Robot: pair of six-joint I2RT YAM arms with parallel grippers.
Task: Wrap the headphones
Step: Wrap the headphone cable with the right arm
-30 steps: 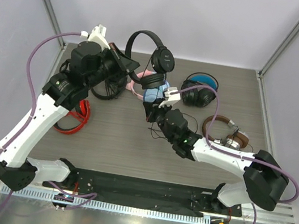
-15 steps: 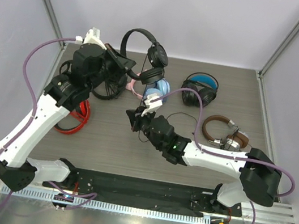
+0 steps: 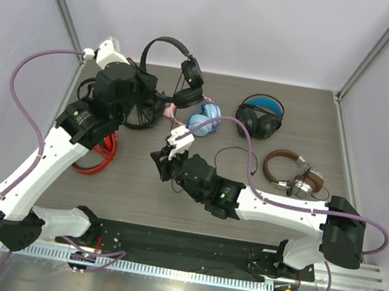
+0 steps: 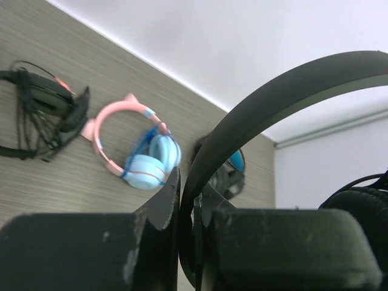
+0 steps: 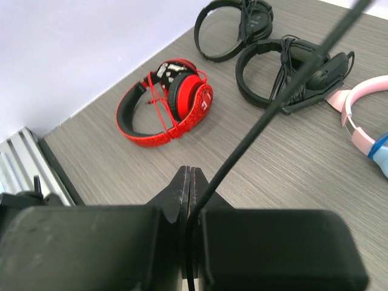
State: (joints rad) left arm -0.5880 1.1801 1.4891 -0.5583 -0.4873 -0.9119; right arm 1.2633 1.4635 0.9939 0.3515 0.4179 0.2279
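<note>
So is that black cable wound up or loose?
Unwound: the cable runs taut and straight out of the shut right pincer.

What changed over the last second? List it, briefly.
The left gripper, shut on the headphones at the headband, carried them left. The right gripper, pinching the cable, pulled it left and toward the near edge. Both grips held; nothing was released. The red pair, pink-and-blue pair, blue-lined pair and brown pair stayed put.

I count 7 headphone sets: 1 slim black pair (image 3: 191, 71), 2 plain black pairs (image 5: 257, 17) (image 5: 312, 68), 1 black-and-blue pair (image 3: 258, 122), 1 brown pair (image 3: 306, 184), 1 red pair (image 5: 188, 100), 1 pink-and-blue pair (image 3: 200, 122).
</note>
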